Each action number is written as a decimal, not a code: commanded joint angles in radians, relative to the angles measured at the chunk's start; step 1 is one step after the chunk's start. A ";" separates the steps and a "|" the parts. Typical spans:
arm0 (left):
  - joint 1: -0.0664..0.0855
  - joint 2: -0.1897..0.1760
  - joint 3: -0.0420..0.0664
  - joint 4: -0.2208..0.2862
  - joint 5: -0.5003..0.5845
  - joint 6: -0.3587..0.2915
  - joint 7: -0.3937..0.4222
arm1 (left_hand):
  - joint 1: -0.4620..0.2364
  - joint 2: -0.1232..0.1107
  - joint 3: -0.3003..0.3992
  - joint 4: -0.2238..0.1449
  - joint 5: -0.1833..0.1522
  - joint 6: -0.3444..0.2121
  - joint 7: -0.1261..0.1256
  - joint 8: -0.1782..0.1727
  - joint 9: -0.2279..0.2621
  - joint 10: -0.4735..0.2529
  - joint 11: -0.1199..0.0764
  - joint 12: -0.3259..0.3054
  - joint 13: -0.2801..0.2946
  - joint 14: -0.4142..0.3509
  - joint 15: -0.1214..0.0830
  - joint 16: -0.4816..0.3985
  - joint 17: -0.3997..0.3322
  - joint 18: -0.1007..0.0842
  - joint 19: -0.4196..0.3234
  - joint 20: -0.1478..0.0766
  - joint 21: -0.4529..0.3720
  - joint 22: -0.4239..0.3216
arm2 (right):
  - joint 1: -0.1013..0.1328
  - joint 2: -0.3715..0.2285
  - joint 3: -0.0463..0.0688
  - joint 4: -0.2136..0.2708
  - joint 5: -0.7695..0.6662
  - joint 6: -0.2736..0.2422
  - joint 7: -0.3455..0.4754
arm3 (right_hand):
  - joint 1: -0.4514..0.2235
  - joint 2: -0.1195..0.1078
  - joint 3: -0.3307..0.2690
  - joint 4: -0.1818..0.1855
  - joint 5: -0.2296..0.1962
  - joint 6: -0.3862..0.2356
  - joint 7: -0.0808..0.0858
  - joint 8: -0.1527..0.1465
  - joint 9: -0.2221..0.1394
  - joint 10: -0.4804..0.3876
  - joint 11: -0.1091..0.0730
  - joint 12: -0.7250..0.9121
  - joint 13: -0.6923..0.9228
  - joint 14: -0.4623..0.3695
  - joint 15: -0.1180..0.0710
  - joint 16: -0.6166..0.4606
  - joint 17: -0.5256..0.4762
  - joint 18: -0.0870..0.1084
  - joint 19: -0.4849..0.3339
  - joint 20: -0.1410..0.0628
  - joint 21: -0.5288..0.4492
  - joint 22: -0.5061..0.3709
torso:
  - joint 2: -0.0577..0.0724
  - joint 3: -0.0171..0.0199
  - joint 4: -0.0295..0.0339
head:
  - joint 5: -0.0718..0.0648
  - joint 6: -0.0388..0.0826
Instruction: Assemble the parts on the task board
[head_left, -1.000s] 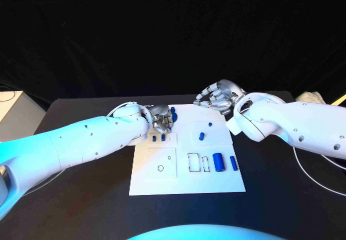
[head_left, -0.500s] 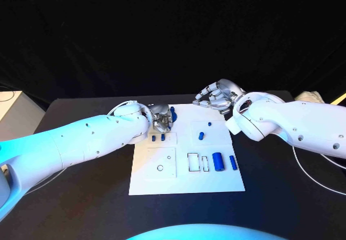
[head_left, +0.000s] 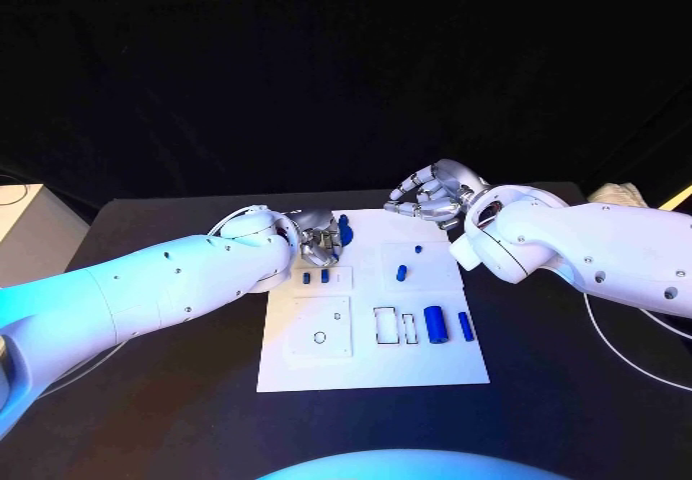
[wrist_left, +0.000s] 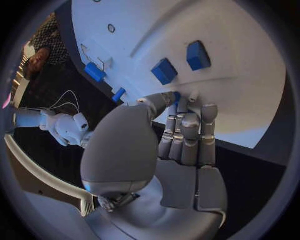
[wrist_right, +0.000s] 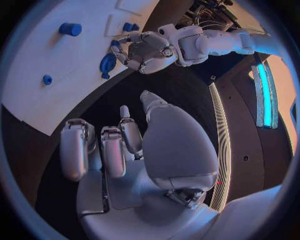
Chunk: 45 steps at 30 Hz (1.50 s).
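- The task board (head_left: 372, 368) lies mid-table (head_left: 577, 400); its near strip is bare, with open room toward the near edge.
- Mid-board, two blue cylinders (head_left: 436, 325) lie by the right edge.
- Further on, two small blue parts (head_left: 317, 276) lie just short of the left hand (head_left: 320, 240).
- That hand has crept slightly toward the board's far-left corner in the last second. Its fingers are curled together against a small blue part beside a round one; I cannot tell whether they grip it. A pickup seems under way.
- Beyond the far edge, the right hand (head_left: 433, 195) has stayed put, half-curled, fingers apart, empty, clear of the left.
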 joint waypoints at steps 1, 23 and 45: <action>0.000 -0.014 0.012 0.022 0.028 -0.046 0.041 | -0.013 0.000 -0.001 -0.007 -0.002 0.007 0.001 -0.007 0.001 0.007 0.000 -0.005 0.000 0.006 0.000 0.003 -0.001 -0.011 0.007 0.003 0.004 0.001 | -0.001 0.000 0.000 0.001 -0.010 0.009 0.007 | -0.009 0.002 0.006 -0.002 0.004 -0.005 -0.001 0.006 0.001 -0.006 -0.001 -0.001 0.028 0.083 0.002 -0.005 0.180 0.018 0.017 0.007 -0.002 0.128 | -0.001 -0.0008 0.0007 | 0.000 0.002; 0.007 -0.141 0.073 0.116 0.085 0.054 0.049 | -0.020 -0.001 0.002 -0.014 0.000 0.010 0.002 -0.015 0.001 0.015 0.000 -0.023 -0.005 0.014 0.000 0.008 0.005 -0.013 0.015 0.001 0.010 0.009 | -0.001 -0.002 0.000 -0.003 -0.010 0.009 0.007 | -0.009 0.002 0.006 -0.002 0.004 -0.005 -0.001 0.006 0.001 -0.006 -0.001 -0.001 0.028 0.083 0.002 -0.005 0.180 0.018 0.017 0.007 -0.002 0.128 | -0.005 -0.0038 0.0048 | -0.004 0.001; -0.001 -0.107 0.048 0.051 0.032 0.034 0.057 | -0.031 -0.005 -0.003 -0.014 -0.002 0.014 0.001 -0.021 0.002 0.023 0.001 -0.035 -0.008 0.012 0.001 0.009 -0.001 -0.012 0.011 0.002 0.007 0.006 | -0.001 0.001 0.000 -0.004 -0.010 0.009 0.006 | -0.009 0.002 0.006 -0.002 0.004 -0.005 -0.001 0.006 0.001 -0.006 -0.001 -0.001 0.028 0.083 0.002 -0.005 0.180 0.018 0.017 0.007 -0.002 0.128 | -0.003 -0.0024 0.0049 | 0.000 -0.006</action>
